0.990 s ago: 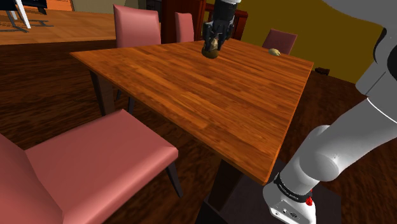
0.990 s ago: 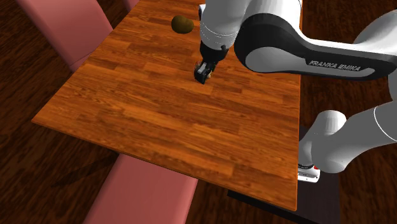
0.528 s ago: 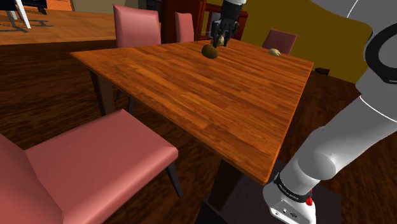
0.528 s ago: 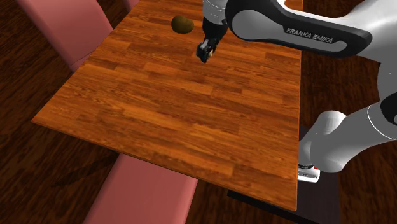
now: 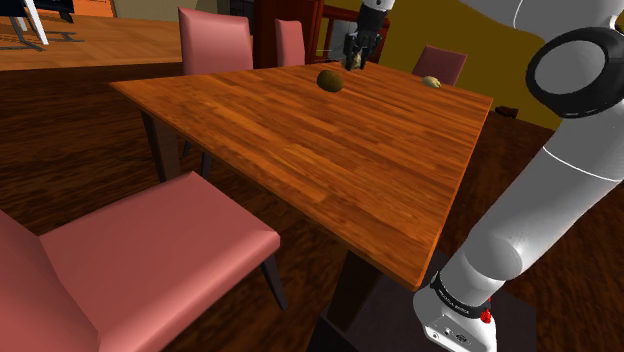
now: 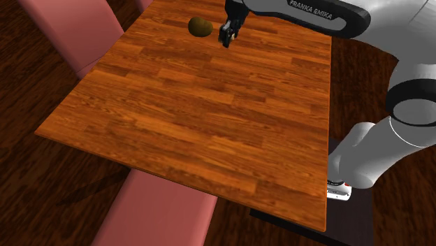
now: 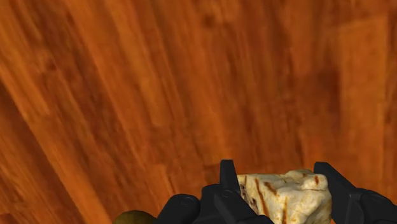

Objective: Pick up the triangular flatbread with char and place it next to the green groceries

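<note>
My gripper [image 7: 280, 191] is shut on a pale triangular flatbread [image 7: 286, 196] with brown char marks, clasped between the two black fingers above the wooden table [image 7: 159, 95]. In the shoulder view the gripper [image 5: 355, 62] hangs a little above the table's far part, just right of an olive-brown round item [image 5: 329, 80]. The second exterior view shows the gripper [image 6: 226, 38] right of that same round item [image 6: 200, 26], whose edge also peeks in beside the fingers [image 7: 133, 217].
A small tan object [image 5: 432, 81] lies near the table's far right corner. Pink chairs stand around the table: one in front [image 5: 160, 250], several behind [image 5: 213, 40]. The white arm [image 6: 307, 10] stretches over the table's far side.
The gripper has travelled toward the table's far edge with the flatbread, going from over the round item to its right in the shoulder view.
</note>
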Controlling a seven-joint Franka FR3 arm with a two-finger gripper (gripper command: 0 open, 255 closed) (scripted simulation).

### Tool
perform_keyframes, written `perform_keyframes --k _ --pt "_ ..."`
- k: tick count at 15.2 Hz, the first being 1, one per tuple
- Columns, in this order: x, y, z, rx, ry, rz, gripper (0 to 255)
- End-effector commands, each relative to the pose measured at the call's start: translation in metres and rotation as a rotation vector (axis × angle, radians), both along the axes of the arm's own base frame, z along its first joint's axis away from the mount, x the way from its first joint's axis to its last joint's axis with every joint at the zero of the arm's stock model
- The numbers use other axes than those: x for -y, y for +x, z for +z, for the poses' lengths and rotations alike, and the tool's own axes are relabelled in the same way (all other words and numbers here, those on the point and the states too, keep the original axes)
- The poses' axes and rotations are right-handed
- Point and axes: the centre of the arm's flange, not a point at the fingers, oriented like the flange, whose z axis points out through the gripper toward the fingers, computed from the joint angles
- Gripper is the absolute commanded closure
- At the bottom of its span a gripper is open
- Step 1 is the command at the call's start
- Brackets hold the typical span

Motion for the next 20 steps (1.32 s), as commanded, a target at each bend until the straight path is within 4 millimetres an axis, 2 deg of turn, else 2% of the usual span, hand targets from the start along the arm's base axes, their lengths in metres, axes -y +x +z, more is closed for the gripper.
perform_keyframes --k 1,10,11,20 --pt "0.024 0.007 0.0 0.0 -0.001 0.001 255" --pt "0.138 0.038 0.0 0.0 -0.001 0.001 255" --pt "0.143 0.04 0.0 0.0 -0.001 0.001 255" --pt "0.143 0.04 -0.047 0.0 -0.001 0.001 255"
